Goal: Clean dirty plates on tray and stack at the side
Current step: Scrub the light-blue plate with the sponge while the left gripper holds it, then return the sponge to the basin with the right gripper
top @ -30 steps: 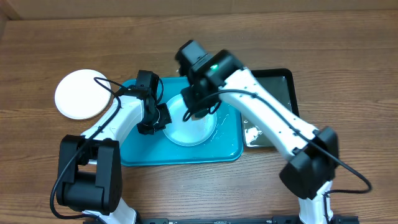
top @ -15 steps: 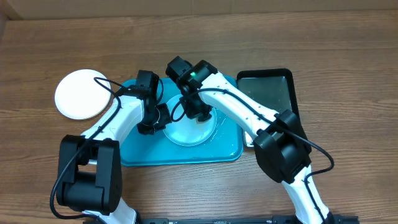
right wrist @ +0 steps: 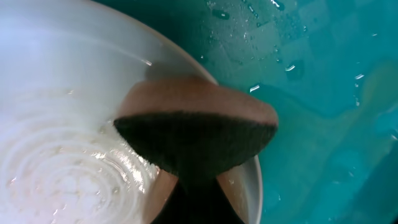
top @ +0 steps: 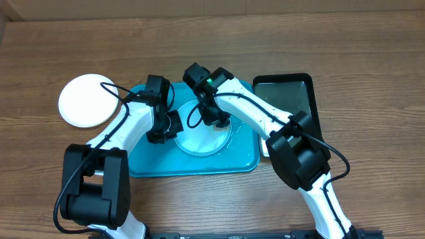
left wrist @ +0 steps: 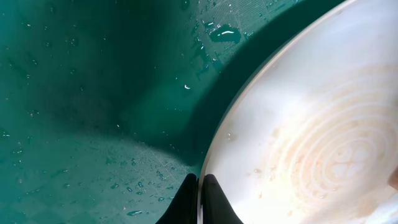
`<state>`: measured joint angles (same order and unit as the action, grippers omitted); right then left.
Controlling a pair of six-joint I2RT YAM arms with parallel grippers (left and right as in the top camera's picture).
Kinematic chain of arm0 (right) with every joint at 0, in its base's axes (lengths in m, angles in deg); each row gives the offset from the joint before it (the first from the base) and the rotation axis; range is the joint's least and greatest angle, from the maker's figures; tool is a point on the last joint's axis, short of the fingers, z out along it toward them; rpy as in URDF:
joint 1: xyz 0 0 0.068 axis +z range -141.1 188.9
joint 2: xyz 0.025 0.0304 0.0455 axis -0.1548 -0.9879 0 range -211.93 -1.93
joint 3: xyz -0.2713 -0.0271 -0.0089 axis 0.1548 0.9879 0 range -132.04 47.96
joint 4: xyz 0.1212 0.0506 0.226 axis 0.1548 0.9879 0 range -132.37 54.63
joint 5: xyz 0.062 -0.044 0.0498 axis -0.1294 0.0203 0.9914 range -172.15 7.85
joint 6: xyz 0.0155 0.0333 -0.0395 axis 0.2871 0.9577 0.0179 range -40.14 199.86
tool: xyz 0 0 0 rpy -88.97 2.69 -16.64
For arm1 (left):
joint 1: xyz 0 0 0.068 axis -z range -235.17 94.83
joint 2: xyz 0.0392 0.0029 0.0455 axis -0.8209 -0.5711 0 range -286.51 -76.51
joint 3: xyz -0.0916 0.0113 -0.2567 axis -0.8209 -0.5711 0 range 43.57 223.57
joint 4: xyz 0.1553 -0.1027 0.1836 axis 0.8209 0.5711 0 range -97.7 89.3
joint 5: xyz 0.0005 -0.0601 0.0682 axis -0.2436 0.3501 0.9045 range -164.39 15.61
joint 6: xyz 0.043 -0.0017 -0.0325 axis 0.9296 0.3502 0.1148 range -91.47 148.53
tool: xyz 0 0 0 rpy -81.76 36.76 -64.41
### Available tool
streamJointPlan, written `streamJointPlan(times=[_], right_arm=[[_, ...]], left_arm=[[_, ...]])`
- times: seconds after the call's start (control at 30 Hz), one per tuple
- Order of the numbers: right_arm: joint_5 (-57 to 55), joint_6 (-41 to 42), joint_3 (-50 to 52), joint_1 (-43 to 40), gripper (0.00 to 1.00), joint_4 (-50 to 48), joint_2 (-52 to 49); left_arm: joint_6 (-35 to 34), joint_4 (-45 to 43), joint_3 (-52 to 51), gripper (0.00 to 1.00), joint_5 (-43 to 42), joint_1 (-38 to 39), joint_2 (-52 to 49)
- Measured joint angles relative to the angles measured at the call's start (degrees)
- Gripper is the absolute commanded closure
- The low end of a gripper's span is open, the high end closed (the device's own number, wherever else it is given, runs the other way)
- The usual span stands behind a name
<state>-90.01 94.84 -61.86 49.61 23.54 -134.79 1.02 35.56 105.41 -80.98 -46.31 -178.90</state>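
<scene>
Tight pinch from the left gripper (left wrist: 200, 186), right on the rim of the pale plate (top: 202, 141) sitting in the wet turquoise tray (top: 149, 166). The right gripper (right wrist: 189, 186) is clamped on a sponge (right wrist: 196, 134) (tan, with a dark face) pressed onto that plate near its edge. A white plate (top: 85, 101) lies on the table (top: 372, 40), left of the tray.

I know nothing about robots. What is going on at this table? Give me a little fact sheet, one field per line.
Setting: wooden table
Work area: turquoise tray, wet with droplets
Being cleaned: pale plate lying in that tray, with faint orange smears
Left gripper: shut on the pale plate's rim
Right gripper: shut on a sponge pressed onto the pale plate
Set aside: white plate on the table, left of the tray
Also present: black tray, right of the turquoise one
</scene>
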Motion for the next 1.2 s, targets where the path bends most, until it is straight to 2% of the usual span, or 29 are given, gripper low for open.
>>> streamJointPlan(times=[0.27,0.57,0.7,0.83,1.0,1.2], right_arm=[[3.5,-1.3,5.5,-0.8,0.96,-6.5,1.7],[26.0,-9.3,6.4,-3.2,0.96,-8.2,1.7],[35.7,-13.9,4.5,-3.2,0.96,-1.4,0.6],[40.6,-17.6,-3.8,-4.4,0.96,10.1,-1.0],[43.0,-21.6,-19.1,-9.5,0.96,22.8,-1.0],[39.9,-23.1,-23.8,-15.7,0.96,29.9,-1.0]], left_arm=[[0.0,0.0,0.0,0.96,0.0,0.0,0.0],[0.0,0.3,0.0,0.96,1.3,-0.1,0.0],[0.1,0.3,0.0,0.96,1.4,-0.1,0.0],[0.2,0.3,0.0,0.96,1.3,-0.1,0.0],[0.2,0.2,0.0,0.96,1.3,-0.1,0.0],[0.2,0.2,0.0,0.96,1.3,-0.1,0.0]])
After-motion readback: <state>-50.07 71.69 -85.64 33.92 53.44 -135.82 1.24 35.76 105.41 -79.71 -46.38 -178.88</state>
